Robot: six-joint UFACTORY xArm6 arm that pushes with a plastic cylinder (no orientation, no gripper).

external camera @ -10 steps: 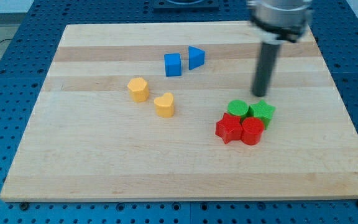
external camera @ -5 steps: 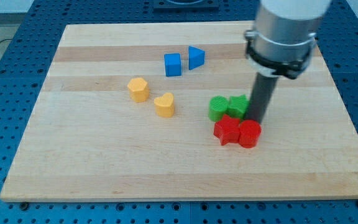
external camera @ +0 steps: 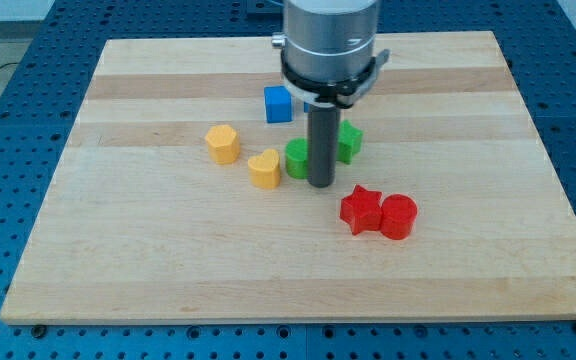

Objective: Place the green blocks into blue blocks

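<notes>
My tip point(external camera: 320, 184) rests on the wooden board point(external camera: 148, 260) just below and between two green blocks. One green block point(external camera: 297, 158) sits at the rod's left, touching it. The other green block point(external camera: 349, 141) sits at the rod's right, slightly higher in the view. A blue cube point(external camera: 278, 104) lies above them, towards the view's top. A second blue block seen earlier is hidden behind the arm.
A yellow hexagonal block point(external camera: 223, 144) and a yellow heart-shaped block point(external camera: 264, 169) lie left of the green ones. A red star block point(external camera: 361, 210) and a red cylinder point(external camera: 399, 216) sit together below right of my tip.
My tip has swept left and upward in the view, pushing both green blocks away from the red ones toward the blue blocks. The red blocks stayed nearly in place.
</notes>
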